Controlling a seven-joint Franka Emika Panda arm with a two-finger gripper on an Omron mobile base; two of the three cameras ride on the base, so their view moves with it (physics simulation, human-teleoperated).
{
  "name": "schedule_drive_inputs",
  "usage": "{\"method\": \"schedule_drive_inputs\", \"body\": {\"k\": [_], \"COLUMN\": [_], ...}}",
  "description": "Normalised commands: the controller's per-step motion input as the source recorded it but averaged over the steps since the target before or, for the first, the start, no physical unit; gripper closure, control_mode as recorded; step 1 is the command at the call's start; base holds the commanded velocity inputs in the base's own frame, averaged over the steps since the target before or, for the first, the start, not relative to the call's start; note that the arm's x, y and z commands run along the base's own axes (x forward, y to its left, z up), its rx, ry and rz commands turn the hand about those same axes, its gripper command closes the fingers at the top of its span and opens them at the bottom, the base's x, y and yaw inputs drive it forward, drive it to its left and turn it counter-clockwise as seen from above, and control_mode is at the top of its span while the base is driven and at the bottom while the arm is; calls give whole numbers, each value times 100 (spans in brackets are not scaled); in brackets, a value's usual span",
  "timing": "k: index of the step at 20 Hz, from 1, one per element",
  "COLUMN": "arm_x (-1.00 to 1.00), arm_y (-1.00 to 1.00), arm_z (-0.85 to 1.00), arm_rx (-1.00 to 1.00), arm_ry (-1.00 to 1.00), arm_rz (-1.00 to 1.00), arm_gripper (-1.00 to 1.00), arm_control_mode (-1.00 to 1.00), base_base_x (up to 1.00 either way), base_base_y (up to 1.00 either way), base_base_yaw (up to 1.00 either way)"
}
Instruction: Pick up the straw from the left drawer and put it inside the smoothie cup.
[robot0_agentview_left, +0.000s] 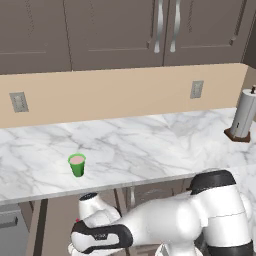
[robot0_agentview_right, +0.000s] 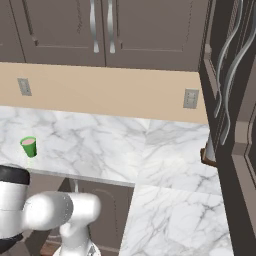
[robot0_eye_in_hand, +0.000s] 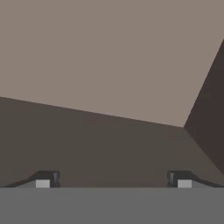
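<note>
The smoothie cup (robot0_agentview_left: 77, 164) stands upright on the marble counter (robot0_agentview_left: 150, 145), mouth up, no straw in it, so the whole job seems left to do. The arm reaches low under the counter edge. The gripper (robot0_eye_in_hand: 113, 180) has its jaws spread wide, holding nothing, facing plain brown surfaces.

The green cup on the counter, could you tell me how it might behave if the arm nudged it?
The cup looks small and tapered to a narrow base, so it would probably tip easily. Its pink filling sits near the rim and might spill. On the smooth marble counter it could also slide.
</note>
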Motion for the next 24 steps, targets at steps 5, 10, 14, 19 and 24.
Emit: {"method": "schedule_drive_inputs", "body": {"k": [5, 10, 14, 19, 24], "arm_x": [-100, -96, 3, 42, 51], "arm_y": [0, 0, -3, -8, -9], "arm_z": [26, 45, 64, 10, 1], "arm_rx": [0, -1, -1, 0, 0], "arm_ry": [-16, -21, -5, 0, -2], "arm_rz": [0, 0, 0, 0, 0], "arm_gripper": [-100, -100, -100, -100, -100], "arm_control_mode": [-100, -100, -100, -100, -100], "base_base_x": [0, 0, 0, 0, 0], "base_base_y": [0, 0, 0, 0, 0], "base_base_yaw": [0, 0, 0, 0, 0]}}
